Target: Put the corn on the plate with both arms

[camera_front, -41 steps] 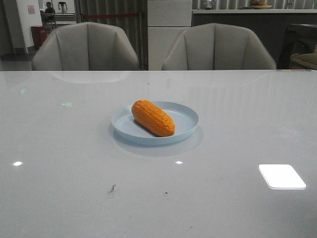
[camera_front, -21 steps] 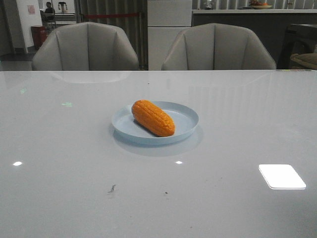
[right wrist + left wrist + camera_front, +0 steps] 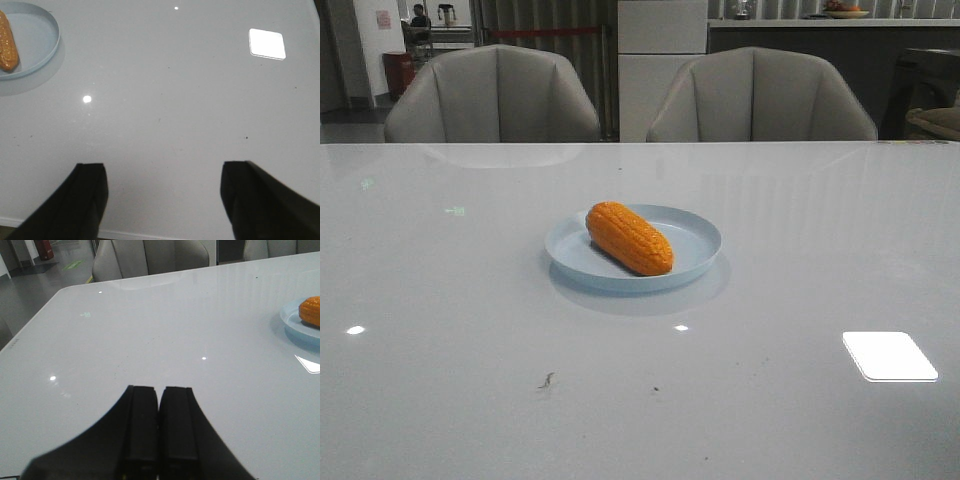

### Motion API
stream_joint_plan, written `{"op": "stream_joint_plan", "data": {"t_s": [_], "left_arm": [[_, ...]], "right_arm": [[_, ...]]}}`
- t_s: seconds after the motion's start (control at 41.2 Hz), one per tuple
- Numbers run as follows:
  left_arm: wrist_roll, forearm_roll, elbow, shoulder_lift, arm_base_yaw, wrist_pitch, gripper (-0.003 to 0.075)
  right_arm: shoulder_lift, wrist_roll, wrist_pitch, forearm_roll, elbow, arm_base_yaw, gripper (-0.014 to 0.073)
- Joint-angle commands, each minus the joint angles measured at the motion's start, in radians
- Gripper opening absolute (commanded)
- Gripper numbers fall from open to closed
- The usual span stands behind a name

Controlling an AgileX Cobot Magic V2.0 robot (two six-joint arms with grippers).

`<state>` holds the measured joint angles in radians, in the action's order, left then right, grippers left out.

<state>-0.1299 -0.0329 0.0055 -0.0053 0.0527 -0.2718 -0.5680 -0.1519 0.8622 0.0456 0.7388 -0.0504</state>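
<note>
The orange-yellow corn (image 3: 629, 237) lies on the pale blue plate (image 3: 698, 240) at the middle of the white table, slanting from far left to near right. Neither arm shows in the front view. In the left wrist view my left gripper (image 3: 159, 390) is shut and empty over bare table, well away from the corn (image 3: 310, 311) and the plate (image 3: 292, 324) at the picture's edge. In the right wrist view my right gripper (image 3: 165, 172) is open wide and empty above the table's near edge, far from the plate (image 3: 44, 35) and the corn (image 3: 7, 42).
Two grey chairs (image 3: 495, 95) stand behind the table's far edge. A bright square light reflection (image 3: 889, 355) lies on the glossy tabletop at the front right. The table's left corner and edge (image 3: 30, 325) show in the left wrist view.
</note>
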Motion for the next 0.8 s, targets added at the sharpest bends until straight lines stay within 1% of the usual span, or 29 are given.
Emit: {"op": "stream_joint_plan", "data": {"t_s": [0.0, 0.243, 0.388, 0.51, 0.558, 0.583, 0.607, 0.68, 0.752, 0.777], "left_arm": [[0.005, 0.003, 0.037, -0.016, 0.005, 0.077, 0.0089], [0.005, 0.003, 0.037, -0.016, 0.005, 0.077, 0.0089], [0.005, 0.003, 0.037, -0.016, 0.005, 0.077, 0.0089], [0.005, 0.003, 0.037, -0.016, 0.005, 0.077, 0.0089], [0.005, 0.003, 0.037, -0.016, 0.005, 0.077, 0.0089], [0.005, 0.003, 0.037, -0.016, 0.005, 0.077, 0.0089], [0.005, 0.003, 0.037, -0.016, 0.005, 0.077, 0.0089], [0.005, 0.003, 0.037, -0.016, 0.005, 0.077, 0.0089], [0.005, 0.003, 0.037, -0.016, 0.005, 0.077, 0.0089], [0.005, 0.003, 0.037, -0.016, 0.005, 0.077, 0.0089]], "right_arm": [[-0.001, 0.0, -0.066, 0.006, 0.026, -0.005, 0.0578], [0.01, 0.0, -0.063, -0.003, 0.026, -0.005, 0.0578], [0.091, 0.0, -0.054, -0.003, 0.021, 0.011, 0.0577], [0.189, 0.0, -0.085, -0.003, -0.011, 0.035, 0.0568], [0.232, 0.0, -0.109, -0.003, -0.035, 0.048, 0.0532], [0.263, 0.0, -0.132, 0.002, -0.052, 0.056, 0.0486], [0.282, 0.0, -0.142, 0.006, -0.065, 0.061, 0.0465], [0.347, 0.0, -0.217, 0.036, -0.119, 0.078, 0.0307], [0.407, 0.0, -0.296, 0.093, -0.173, 0.082, 0.0167], [0.423, 0.0, -0.319, 0.117, -0.193, 0.082, 0.0134]]}}
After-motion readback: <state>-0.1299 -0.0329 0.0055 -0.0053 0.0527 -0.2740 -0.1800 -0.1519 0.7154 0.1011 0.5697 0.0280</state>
